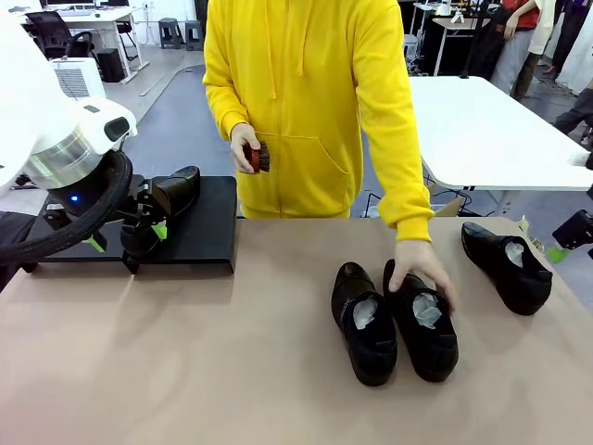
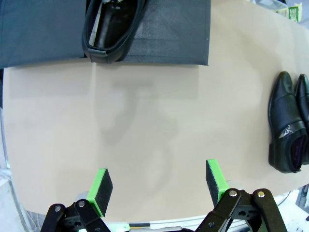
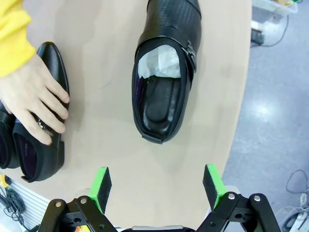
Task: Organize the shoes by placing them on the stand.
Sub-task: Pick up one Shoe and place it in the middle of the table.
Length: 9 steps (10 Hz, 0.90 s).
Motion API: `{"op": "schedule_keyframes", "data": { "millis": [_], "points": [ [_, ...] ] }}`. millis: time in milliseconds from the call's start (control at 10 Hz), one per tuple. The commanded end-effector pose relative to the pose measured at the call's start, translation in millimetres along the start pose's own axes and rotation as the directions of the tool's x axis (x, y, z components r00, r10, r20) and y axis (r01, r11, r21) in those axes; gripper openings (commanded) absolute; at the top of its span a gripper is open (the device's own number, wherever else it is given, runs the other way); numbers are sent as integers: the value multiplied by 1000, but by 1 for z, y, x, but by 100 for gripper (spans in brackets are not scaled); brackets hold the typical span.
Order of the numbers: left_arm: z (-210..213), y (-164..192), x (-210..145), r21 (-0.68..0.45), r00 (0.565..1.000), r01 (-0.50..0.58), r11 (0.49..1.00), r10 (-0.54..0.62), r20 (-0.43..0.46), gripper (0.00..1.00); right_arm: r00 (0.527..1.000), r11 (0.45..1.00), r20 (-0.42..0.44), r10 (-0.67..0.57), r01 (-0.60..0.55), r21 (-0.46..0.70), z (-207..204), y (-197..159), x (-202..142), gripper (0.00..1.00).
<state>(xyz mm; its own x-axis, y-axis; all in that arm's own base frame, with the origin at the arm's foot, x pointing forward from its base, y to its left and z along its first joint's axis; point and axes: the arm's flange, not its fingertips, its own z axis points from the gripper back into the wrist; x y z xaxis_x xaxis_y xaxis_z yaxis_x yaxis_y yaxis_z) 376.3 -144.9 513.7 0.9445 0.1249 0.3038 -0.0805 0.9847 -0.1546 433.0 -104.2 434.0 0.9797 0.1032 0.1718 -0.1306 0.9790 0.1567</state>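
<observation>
- Left tool [image 2: 157, 186]: spread wide, pinching nothing; hangs over bare desk [image 2: 145, 121] in front of the stand [image 2: 169, 34], so looks free for another pick.
- On the stand: one shoe [image 2: 113, 29], close to the front edge, with bare platform on either side; leaves room for the other three.
- Mid-desk, well apart from the stand: a pair [image 1: 364, 324] lying side by side and touching, white paper in each; not yet placed.
- Resting on the pair's shoe nearer the lone shoe: a person's hand [image 1: 422, 273], fingers draped over the upper; probably steadying it or nudging it into reach, though impossible to say which.
- Held at chest height in the person's other hand: a brush [image 1: 258, 158], off the desk and no part of the sorting.
- Toward the desk's right side: the lone shoe [image 3: 164, 77], upright on its sole, paper showing in the opening, clear of the pair.
- Right tool [image 3: 157, 186]: spread wide, pinching nothing; hovers near the desk edge just short of the lone shoe's heel end, with the shoe roughly centred ahead of the fingers; suits a straight approach.
</observation>
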Motion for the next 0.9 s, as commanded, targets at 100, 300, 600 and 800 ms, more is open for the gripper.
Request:
{"op": "schedule_keyframes", "data": {
  "millis": [100, 300, 600, 800],
  "points": [
    [0, 1, 0, -16, 1000, -6, 1000, 6, -8, 100, 999, 999, 30, 38, -38, -5, 2, 1, -2, 100],
    [0, 1, 0, -16, 1000, -6, 1000, 6, -8, 100, 999, 999, 30, 42, -42, 6, 0, 1, -2, 100],
    [0, 1, 0, -16, 1000, -6, 1000, 6, -8, 100, 991, 992, 52, 125, -126, 24, -7, 12, 12, 100],
    [0, 1, 0, -16, 1000, -6, 1000, 6, -8, 100, 974, 975, 56, 221, -222, 11, -18, 26, 29, 100]
  ]
}}
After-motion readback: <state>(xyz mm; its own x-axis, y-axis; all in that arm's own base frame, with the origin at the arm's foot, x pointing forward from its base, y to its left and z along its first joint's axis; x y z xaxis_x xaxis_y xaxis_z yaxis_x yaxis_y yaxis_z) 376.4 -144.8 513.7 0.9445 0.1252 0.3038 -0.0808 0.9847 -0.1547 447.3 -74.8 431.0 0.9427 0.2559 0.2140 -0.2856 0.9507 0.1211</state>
